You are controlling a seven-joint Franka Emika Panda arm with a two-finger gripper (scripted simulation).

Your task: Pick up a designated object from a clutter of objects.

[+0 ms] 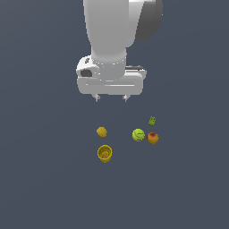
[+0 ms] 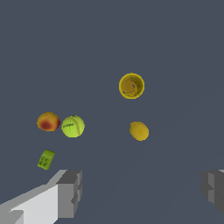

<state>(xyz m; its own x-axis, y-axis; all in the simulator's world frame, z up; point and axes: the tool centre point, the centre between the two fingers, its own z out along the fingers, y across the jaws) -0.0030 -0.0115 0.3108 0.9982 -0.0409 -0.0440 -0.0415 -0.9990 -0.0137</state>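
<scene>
The small yellow cup [image 1: 104, 153] stands upright on the dark floor, its hollow mouth facing up; it also shows in the wrist view [image 2: 131, 85]. A yellow lemon-like ball [image 1: 101, 131] [image 2: 139, 131] lies close beside it. A lime-green ball [image 1: 138, 134] [image 2: 73, 126] lies just beside a red-orange apple-like fruit [image 1: 153, 138] [image 2: 48, 121]. A tiny green block [image 1: 152, 120] [image 2: 46, 159] lies near them. My gripper [image 1: 111, 97] [image 2: 140, 190] hangs open and empty above the floor, well above and behind the clutter, touching nothing.
The floor [image 1: 44, 179] is a plain dark grey surface with no edges or walls in view. The arm's white body [image 1: 112, 31] fills the upper middle of the exterior view.
</scene>
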